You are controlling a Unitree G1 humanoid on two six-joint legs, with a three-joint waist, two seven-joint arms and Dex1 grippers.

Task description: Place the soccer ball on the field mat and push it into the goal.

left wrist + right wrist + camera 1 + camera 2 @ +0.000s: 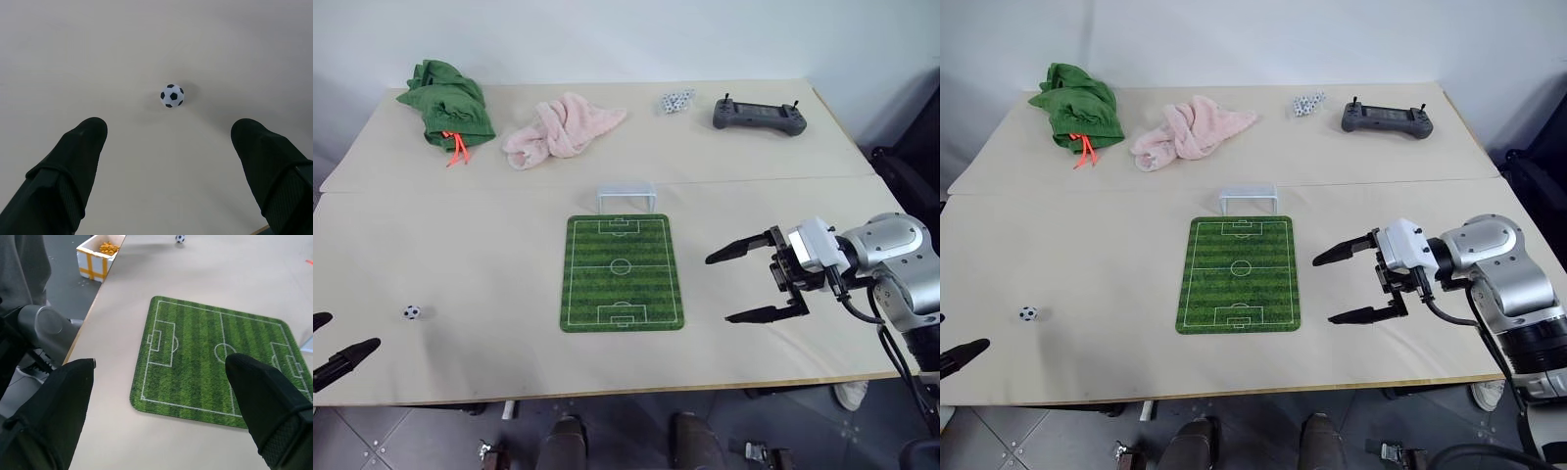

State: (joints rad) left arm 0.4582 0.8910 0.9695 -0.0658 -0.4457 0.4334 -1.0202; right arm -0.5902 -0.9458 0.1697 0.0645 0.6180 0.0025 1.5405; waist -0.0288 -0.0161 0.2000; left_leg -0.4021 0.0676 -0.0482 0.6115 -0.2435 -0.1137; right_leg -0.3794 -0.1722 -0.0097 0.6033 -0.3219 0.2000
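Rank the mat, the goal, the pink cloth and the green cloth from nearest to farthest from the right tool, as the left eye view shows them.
From the right tool:
1. Mat, just beside it toward the table's middle.
2. Goal, at the mat's far end.
3. Pink cloth, farther back, left of centre.
4. Green cloth, far-left corner.

robot lab: beige worktable, drone-style controller, grey tiled floor.

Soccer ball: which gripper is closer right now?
Left. The left gripper is open just short of the soccer ball on the table. The right gripper, also open, hangs beyond the field mat, far from it.
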